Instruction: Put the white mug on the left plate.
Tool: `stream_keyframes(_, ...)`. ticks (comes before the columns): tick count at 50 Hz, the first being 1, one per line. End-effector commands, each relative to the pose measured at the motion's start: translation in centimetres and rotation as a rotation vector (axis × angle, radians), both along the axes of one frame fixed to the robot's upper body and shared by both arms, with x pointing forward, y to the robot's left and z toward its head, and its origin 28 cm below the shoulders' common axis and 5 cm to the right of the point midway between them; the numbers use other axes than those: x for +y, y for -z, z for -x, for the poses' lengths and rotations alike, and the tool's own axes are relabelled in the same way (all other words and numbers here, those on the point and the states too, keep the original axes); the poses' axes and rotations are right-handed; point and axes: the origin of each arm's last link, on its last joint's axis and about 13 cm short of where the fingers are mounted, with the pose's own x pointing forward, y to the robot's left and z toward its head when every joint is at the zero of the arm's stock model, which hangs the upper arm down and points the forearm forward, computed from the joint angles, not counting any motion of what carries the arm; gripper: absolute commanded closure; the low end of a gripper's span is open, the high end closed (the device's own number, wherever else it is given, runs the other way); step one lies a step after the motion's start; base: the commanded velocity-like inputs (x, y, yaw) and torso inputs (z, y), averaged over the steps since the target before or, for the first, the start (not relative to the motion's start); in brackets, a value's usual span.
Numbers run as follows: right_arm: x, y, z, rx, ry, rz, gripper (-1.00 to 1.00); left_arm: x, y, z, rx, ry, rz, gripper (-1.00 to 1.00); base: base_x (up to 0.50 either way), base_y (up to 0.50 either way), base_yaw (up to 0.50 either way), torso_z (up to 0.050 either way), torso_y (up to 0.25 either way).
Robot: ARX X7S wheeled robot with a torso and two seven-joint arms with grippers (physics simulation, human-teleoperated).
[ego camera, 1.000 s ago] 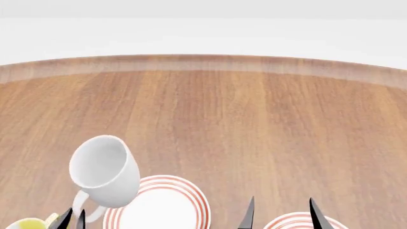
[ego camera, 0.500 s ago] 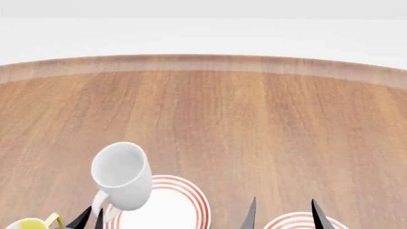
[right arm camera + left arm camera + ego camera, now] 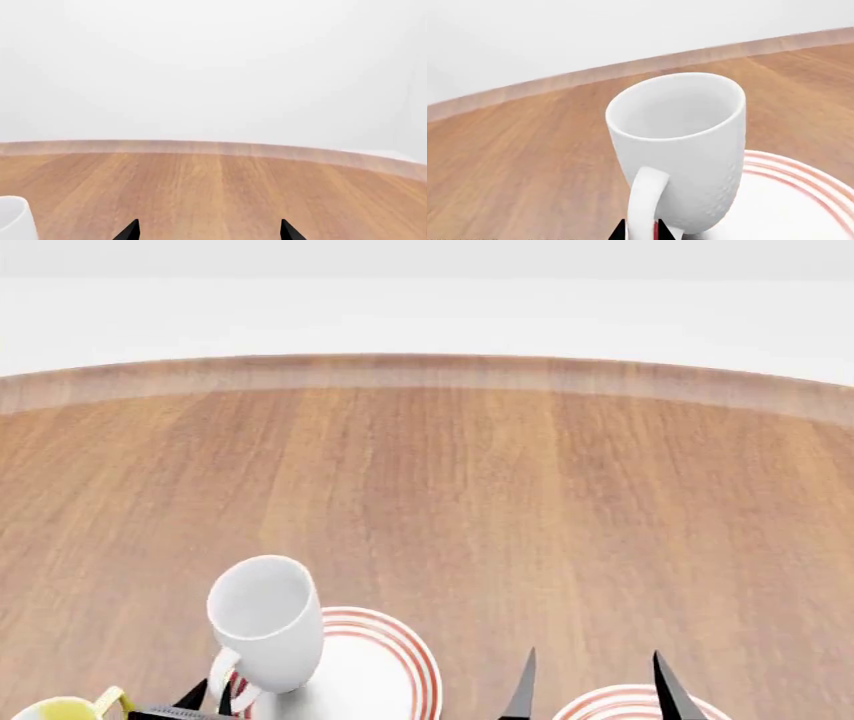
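The tall all-white mug (image 3: pixel 267 625) is held by its loop handle (image 3: pixel 646 205), tilted slightly, over the left edge of the left plate (image 3: pixel 380 670), a white plate with thin red rings. My left gripper (image 3: pixel 210 698) is shut on the handle, its black tips on either side of it in the left wrist view (image 3: pixel 637 231). The mug's base is at or just above the plate (image 3: pixel 800 200); I cannot tell if it touches. My right gripper (image 3: pixel 591 685) is open and empty, tips wide apart (image 3: pixel 208 231), beside the left plate.
A second red-ringed plate (image 3: pixel 627 705) lies at the bottom right under the right gripper. A small mug with yellow inside and handle (image 3: pixel 67 708) sits at the bottom left corner. The wooden table (image 3: pixel 507 500) stretches far ahead to its curved far edge.
My left gripper has carried the white mug to the right and down, from beside the left plate to over its left edge. The right gripper has stayed put.
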Motion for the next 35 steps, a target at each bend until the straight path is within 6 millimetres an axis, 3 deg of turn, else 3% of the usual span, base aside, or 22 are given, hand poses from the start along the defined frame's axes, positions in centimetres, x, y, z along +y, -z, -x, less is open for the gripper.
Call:
stream_keyframes(1, 0.05, -0.28, 0.06, -0.005, -0.001, 0.003, -1.0, -0.45, 0.23, -0.52, 0.003, 0.01, 0.002, 1.0, 0.0, 0.0, 0.0, 0.0, 0.0)
stream_keyframes(35, -0.13, 0.17, 0.04, 0.0, 0.007, 0.0, -1.0, -1.07, 0.87, -1.03, 0.015, 0.03, 0.002, 1.0, 0.0, 0.0, 0.0, 0.0, 0.0)
